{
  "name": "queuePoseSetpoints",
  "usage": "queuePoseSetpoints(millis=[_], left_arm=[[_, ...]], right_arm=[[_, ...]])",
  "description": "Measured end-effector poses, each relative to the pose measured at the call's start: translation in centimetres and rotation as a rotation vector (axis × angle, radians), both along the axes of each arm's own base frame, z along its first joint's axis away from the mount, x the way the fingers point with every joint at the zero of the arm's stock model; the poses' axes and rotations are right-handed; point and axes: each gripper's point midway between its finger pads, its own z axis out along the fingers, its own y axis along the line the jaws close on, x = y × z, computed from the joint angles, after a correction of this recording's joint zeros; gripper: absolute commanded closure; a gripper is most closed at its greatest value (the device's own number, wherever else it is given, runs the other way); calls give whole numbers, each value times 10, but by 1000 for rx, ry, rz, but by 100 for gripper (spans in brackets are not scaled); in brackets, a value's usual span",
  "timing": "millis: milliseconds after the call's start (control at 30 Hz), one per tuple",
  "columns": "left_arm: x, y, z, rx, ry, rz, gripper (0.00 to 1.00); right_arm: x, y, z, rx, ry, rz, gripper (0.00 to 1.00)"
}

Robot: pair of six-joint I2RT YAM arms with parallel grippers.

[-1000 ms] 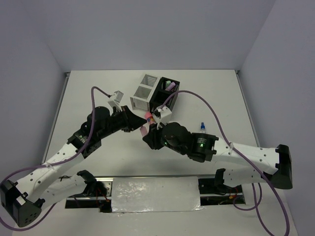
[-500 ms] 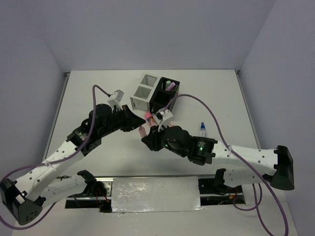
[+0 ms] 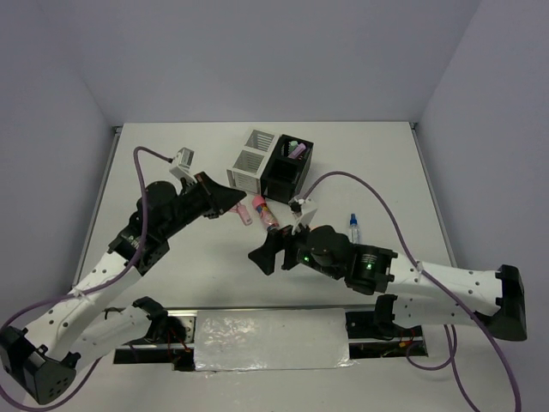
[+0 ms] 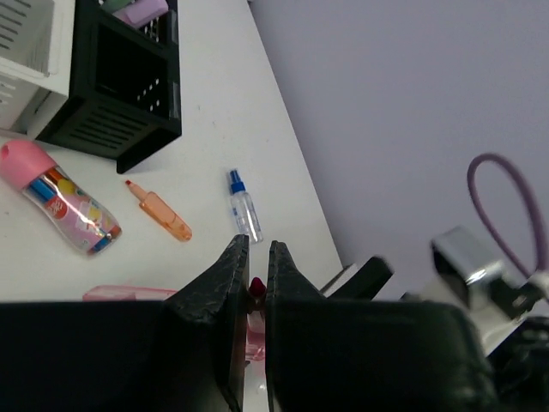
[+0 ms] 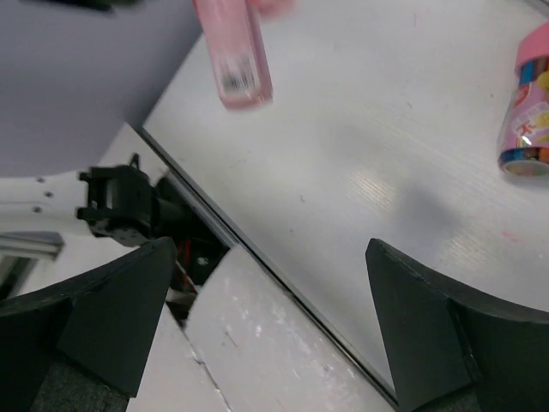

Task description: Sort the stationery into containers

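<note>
the left end effector [image 4: 256,245] is pressed almost together. pink shows in the thin slit between its fingers, so it is pinching the pink pen [image 5: 233,51]. in the right wrist view the pen hangs in the air over the near part of the worktop [image 5: 369,129]. a dark printed label sits near the pen's lower end in that picture, and its upper end is blurred.

the right end effector [image 5: 268,249] is spread wide with nothing between its fingers. in the top view it hovers nearer the arm bases than the pen and a little to the right, apart from it.

the white box [image 3: 250,160] and the black box [image 3: 286,172] stand touching side by side at the far middle of the worktop, the white one on the left. a purple pen [image 3: 298,150] leans in a far compartment of the black box.

the pink tube [image 4: 62,199] lies on its side just in front of the black box. its pink cap points toward the boxes, and its clear body carries a colourful print. an orange pen [image 4: 158,211] lies just beside the tube without touching it.

the bottle [image 4: 243,206], clear with a blue cap, sits further to the right, well apart from the boxes. i cannot tell whether it stands or lies.
</note>
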Motion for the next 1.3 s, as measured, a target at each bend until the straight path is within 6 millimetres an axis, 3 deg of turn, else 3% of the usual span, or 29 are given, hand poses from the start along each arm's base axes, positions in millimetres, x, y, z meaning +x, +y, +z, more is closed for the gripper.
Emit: queuePoseSetpoints(millis=[200,333,633,767,933,1000,1133,1167,1200,1233,1267,1300], left_arm=[[-15,-6,-30,-69,13,-61,100],[-21,-9,-28,-112,2,-92,100],[-34,-14,9,-221,-107,-139,100],[-36,-16,8,-243,-119,-149,100],[-41,-23,-1,-252,-95,-173,100],[-44,-26,-3,-252,-91,-183,100],[-46,-29,-2,-258,-94,-184,100],[-45,-29,-4,-264,-83,-177,90],[-45,-29,-4,-264,-82,-175,90],[-44,-28,-4,-262,-79,-168,60],[-43,-27,-6,-252,-76,-159,37],[-42,-26,-9,-232,-77,-147,1]], right_arm=[[18,-7,45,209,34,-16,8],[29,-7,65,348,77,6,12],[18,10,63,444,213,87,28],[14,16,50,459,277,106,36],[16,22,54,497,299,119,45],[19,22,57,511,295,118,53],[22,24,59,523,302,131,85],[21,26,59,524,302,142,94],[20,27,60,524,302,148,100],[20,27,59,521,300,149,100],[20,27,59,518,298,150,100],[21,27,57,514,301,148,100]])
